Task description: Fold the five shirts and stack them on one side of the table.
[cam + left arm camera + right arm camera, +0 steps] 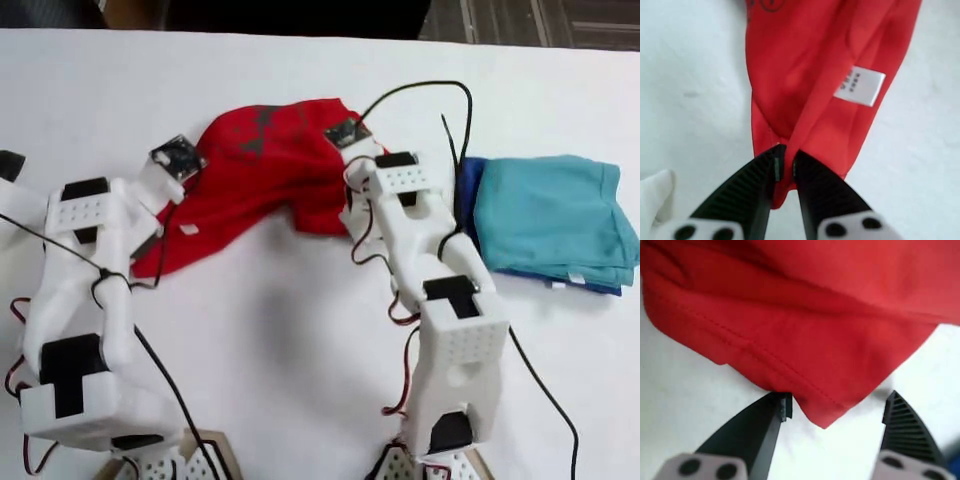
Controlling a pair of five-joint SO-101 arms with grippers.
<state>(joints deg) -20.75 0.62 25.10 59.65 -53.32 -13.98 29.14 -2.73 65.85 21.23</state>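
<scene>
High view: teal shirt (550,215) atop blue shirt (468,190) — left fingers (757,175) pinch red shirt (270,165), right fingers (765,417) apart round its corner.

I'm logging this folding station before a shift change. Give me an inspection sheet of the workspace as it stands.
Surface: white table.
Job's things: red shirt crumpled at the middle, far side; teal shirt folded on top of a blue shirt, beside the right arm.
Clutter: nothing seen.
Tools: left tool shut on the red shirt's edge; right tool open, the shirt's corner between its fingers.
Cables: black cable loops over the table near the stack.
Surroundings: dark floor beyond the far edge.
</scene>
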